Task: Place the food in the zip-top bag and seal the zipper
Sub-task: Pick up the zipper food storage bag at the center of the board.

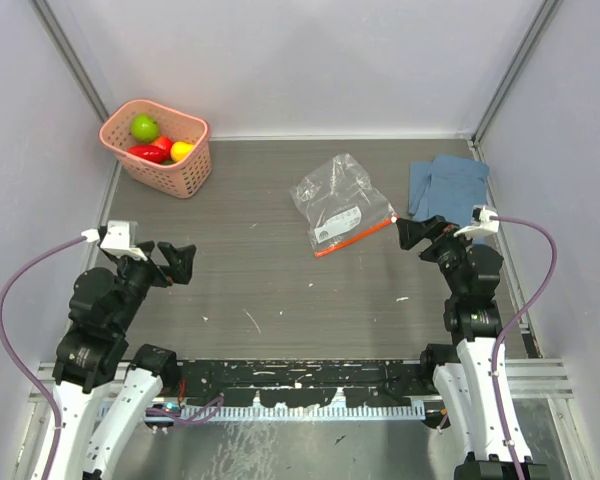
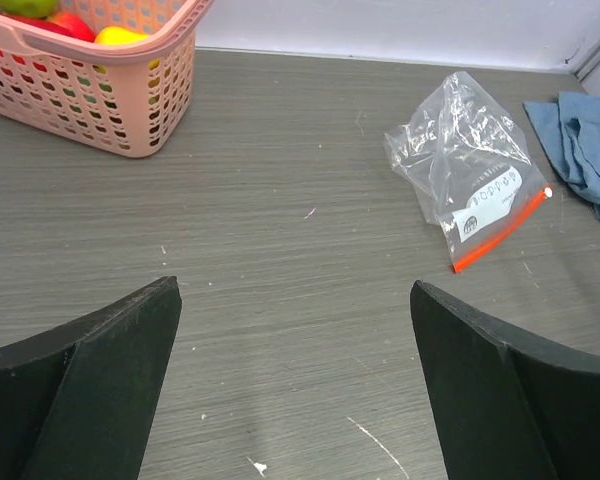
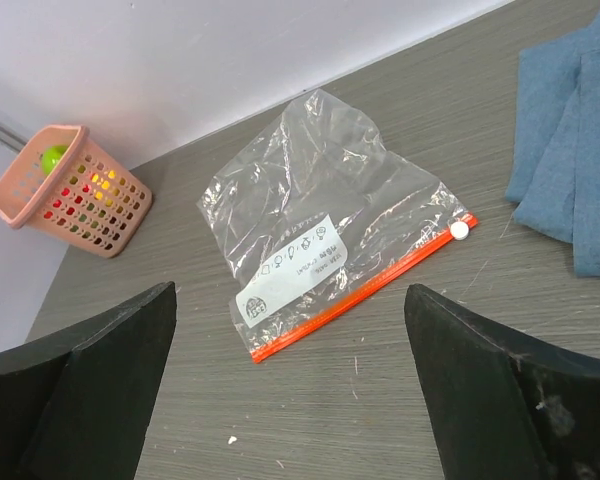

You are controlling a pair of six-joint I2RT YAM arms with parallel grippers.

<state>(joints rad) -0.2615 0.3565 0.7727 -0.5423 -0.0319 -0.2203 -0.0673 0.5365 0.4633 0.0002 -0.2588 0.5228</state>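
The clear zip-top bag (image 1: 338, 198) lies flat on the table right of centre; it also shows in the left wrist view (image 2: 460, 165) and the right wrist view (image 3: 320, 215). Its orange-red zipper (image 3: 365, 288) runs along the near edge, with the white slider (image 3: 460, 230) at the right end. The food (image 1: 158, 140), green, red and yellow toy pieces, sits in the pink basket (image 1: 185, 172) at the back left. My left gripper (image 1: 183, 262) is open and empty at the near left. My right gripper (image 1: 412, 232) is open and empty, just right of the bag.
A folded blue cloth (image 1: 448, 185) lies at the back right, close to my right gripper, and shows in the right wrist view (image 3: 570, 170). Grey walls close in the table on the left, back and right. Small white specks dot the wood-grain tabletop (image 1: 270, 290).
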